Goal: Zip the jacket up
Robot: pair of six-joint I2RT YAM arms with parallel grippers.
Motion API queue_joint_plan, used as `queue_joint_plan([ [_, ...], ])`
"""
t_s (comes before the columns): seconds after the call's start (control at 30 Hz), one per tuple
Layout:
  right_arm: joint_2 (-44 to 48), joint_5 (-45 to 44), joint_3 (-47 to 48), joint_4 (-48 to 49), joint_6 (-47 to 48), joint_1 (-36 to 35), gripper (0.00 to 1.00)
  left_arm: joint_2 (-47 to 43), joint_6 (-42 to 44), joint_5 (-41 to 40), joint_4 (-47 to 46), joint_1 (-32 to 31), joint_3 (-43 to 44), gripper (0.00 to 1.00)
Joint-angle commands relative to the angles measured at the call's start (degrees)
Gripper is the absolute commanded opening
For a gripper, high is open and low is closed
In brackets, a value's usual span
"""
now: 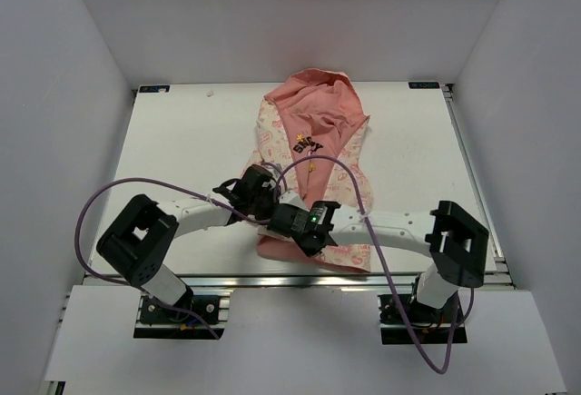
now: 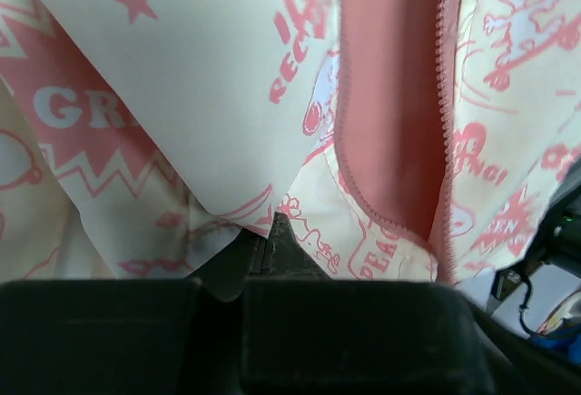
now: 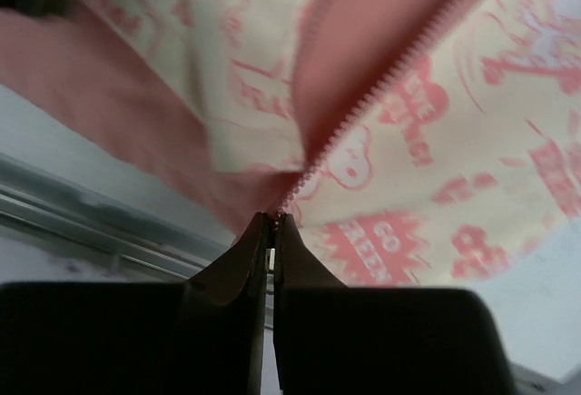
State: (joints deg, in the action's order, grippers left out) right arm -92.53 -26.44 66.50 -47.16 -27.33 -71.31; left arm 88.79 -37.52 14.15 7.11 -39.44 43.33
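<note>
Ahead of the left gripper [image 2: 270, 236] and right gripper [image 3: 270, 227], the jacket [image 1: 313, 141] lies lengthwise, hood pointing away, hem nearest. The right is clamped on the zipper [image 3: 381, 86] base; the left is closed, grip unclear. Apparently engaging the zipper; next, draw it hoodward, hem anchored.

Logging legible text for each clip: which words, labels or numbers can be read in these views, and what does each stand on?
"GR": cut-off white letters in a pink starburst on the jacket, left wrist view.
"PEAC": cut-off pink print below the zipper teeth, same view.
"GO" over what looks like "GREEN": blurred pink burst, right wrist view.
Dark logo on the lining, top view: too small to read.
</note>
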Motion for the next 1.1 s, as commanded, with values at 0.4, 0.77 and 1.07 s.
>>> queue_joint_plan([
  [0.4, 4.4, 16.8, -13.4, 26.8, -2.3, -0.1, 0.89, 3.1, -2.5, -1.0, -3.0, 0.3, -3.1, 0.0],
  [0.77, 24.1, 19.0, -34.2, 28.0, -14.7, 5.7, 0.89, 7.9, -1.3, -2.7, -2.9, 0.5, -1.1, 0.0],
  [1.07, 29.3, 18.2, -41.2, 36.0, -6.6, 25.4, 0.89, 18.4, 2.6, -3.7, -3.4, 2.7, 5.5, 0.0],
])
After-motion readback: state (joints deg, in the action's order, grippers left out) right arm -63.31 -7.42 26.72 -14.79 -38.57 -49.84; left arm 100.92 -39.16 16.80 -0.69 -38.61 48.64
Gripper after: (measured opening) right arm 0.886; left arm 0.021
